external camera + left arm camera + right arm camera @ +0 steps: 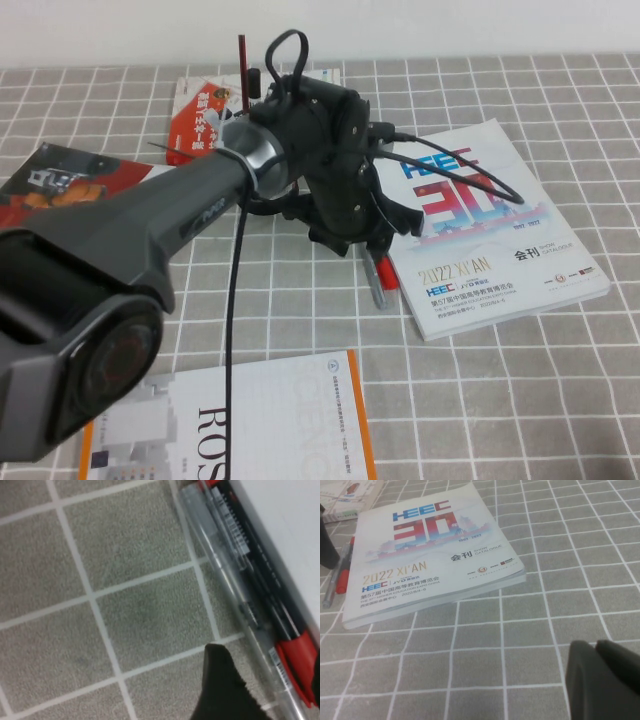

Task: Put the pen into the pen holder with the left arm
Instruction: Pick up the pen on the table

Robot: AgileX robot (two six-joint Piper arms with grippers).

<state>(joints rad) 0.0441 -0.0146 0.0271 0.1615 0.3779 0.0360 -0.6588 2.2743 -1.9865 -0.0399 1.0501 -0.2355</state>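
Beside the white catalogue (495,225), the left hand (350,235) is hovering over the slim clear-grey pen (235,595); finger spread: cannot tell.
Right hand (605,680), state unclear, is idling near-right; straddling only the grey pen, not the touching red-and-black pen (270,605), seems wisest.

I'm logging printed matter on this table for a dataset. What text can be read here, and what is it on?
"HEEC", "30", "2022 XI'AN", "SHOW CATALOGUE": white catalogue beside the pen.
"ROS": orange-edged booklet at the near edge.
Too small or blurred: the catalogue's fine lines, the red booklet, the barcode on the red pen.
The left gripper hangs over the pens; the right gripper is over bare cloth.
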